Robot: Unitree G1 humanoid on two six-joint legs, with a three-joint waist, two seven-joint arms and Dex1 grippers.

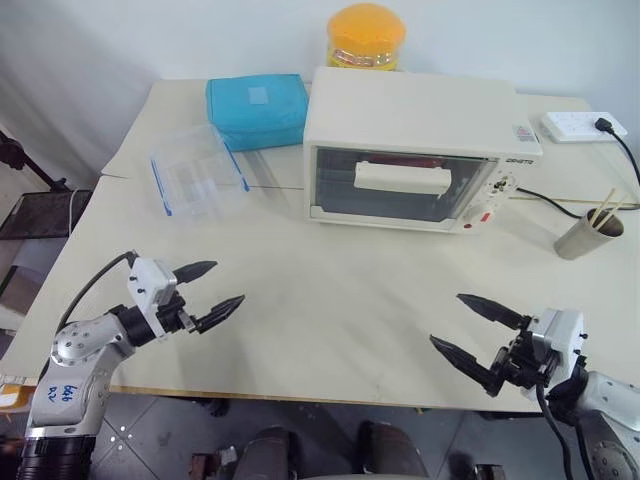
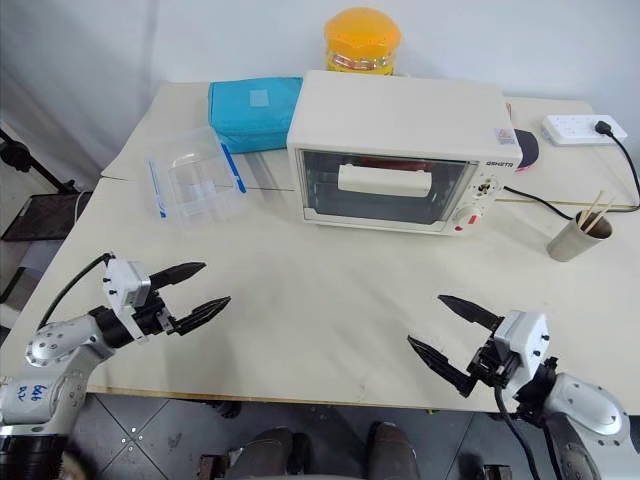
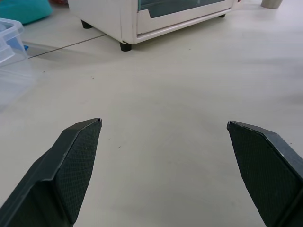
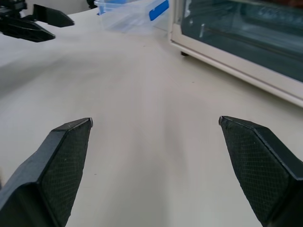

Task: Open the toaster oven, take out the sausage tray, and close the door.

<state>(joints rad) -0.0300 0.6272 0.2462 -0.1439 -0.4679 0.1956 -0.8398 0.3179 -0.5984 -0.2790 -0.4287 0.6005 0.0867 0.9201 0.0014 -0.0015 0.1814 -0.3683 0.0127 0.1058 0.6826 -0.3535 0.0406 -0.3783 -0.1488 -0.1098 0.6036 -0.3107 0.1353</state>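
Observation:
The cream-white toaster oven (image 1: pixel 415 140) stands at the back middle of the table. Its glass door (image 1: pixel 400 185) is shut, the bar handle (image 1: pixel 402 178) across its upper middle. Something red shows faintly behind the glass; the sausage tray cannot be made out. My left gripper (image 1: pixel 212 288) hovers open over the table's front left, pointing right, well short of the oven. My right gripper (image 1: pixel 468 327) hovers open at the front right, pointing left. Both are empty. The oven's lower front (image 3: pixel 180 16) shows in the left wrist view, the glass front (image 4: pixel 246 38) in the right wrist view.
A clear plastic box with a blue edge (image 1: pixel 197 168) lies left of the oven, a teal pouch (image 1: pixel 257 110) behind it. A yellow-lidded jar (image 1: pixel 366 38) stands behind the oven. A power strip (image 1: pixel 583 126) and a cup of sticks (image 1: pixel 588 232) are at the right.

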